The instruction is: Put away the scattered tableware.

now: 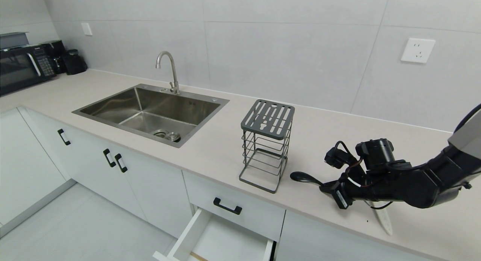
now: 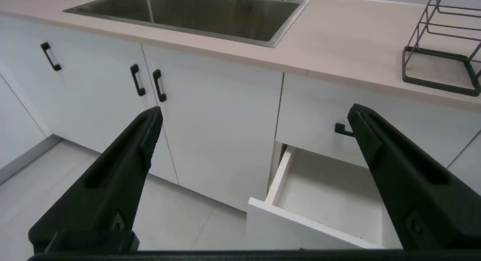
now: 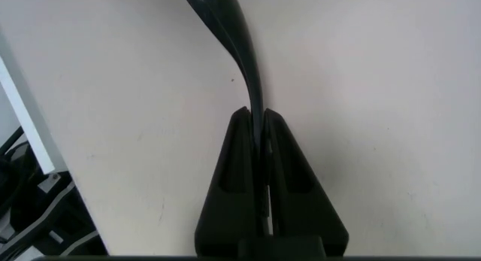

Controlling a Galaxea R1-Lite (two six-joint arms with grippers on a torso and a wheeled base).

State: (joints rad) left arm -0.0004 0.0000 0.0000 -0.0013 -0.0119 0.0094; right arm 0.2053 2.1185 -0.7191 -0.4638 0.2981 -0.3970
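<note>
Black spoon (image 1: 305, 177) at the counter's (image 1: 210, 140) front, just right of the wire rack (image 1: 266, 144); its handle end sits between the fingers of the right gripper (image 1: 327, 187), which are closed tight on it with no gap showing in the right wrist view, where the handle (image 3: 252, 80) runs straight out from the pinched tips; gripping the handle end leaves the bowl free and pointing toward the rack, which probably suits dropping it bowl-first through a slot in the rack's top; whether the bowl touches the counter cannot be told; a pale-bladed knife (image 1: 383, 217) lies on the counter under the right arm, partly hidden, likely the next piece to put away; the left gripper (image 2: 255, 114) hangs out in front of the cabinets with its fingers spread wide and nothing between them, facing the open drawer (image 1: 221, 240) below the rack; the drawer may be an alternative place for the tableware, though that is only a guess
</note>
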